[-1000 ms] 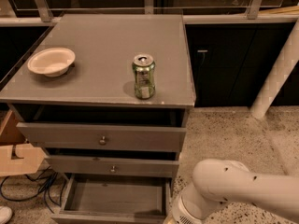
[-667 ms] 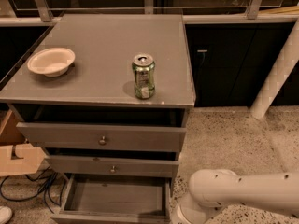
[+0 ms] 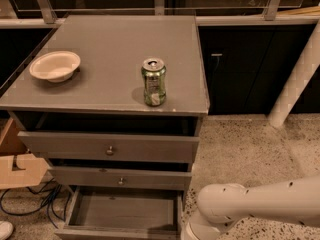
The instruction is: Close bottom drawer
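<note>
I see one grey cabinet [image 3: 110, 79] with three drawers. The bottom drawer [image 3: 120, 211] is pulled out. One white bowl [image 3: 55, 65] and one green can [image 3: 153, 82] sit on top. My white arm [image 3: 250, 204] reaches beside that drawer. The gripper is below the view, so I cannot tell its grip.

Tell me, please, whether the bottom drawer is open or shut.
Open: the bottom drawer is pulled out, its inside showing. The gripper is out of frame.
</note>
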You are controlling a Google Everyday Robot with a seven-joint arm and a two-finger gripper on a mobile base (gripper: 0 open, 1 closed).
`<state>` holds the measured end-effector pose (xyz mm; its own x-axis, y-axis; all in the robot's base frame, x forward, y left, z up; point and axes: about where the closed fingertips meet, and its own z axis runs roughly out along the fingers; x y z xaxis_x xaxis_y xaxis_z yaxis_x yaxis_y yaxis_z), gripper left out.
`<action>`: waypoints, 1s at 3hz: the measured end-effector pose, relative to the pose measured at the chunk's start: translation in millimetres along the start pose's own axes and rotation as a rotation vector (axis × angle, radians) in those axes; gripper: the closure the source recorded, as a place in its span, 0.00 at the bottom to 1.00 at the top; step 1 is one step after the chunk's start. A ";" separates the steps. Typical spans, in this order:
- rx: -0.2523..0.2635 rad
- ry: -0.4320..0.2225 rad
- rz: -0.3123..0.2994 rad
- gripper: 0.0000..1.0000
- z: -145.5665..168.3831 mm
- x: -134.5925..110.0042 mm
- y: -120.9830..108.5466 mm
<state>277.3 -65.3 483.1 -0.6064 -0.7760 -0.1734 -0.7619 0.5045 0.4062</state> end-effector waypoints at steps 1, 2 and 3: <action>-0.038 -0.006 0.010 1.00 11.7 2.9 -1.8; -0.092 -0.026 0.044 1.00 51.8 4.9 -9.2; -0.146 -0.034 0.078 1.00 94.0 6.8 -21.7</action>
<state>268.3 -45.9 388.8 -0.6720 -0.7219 -0.1654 -0.6722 0.5009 0.5452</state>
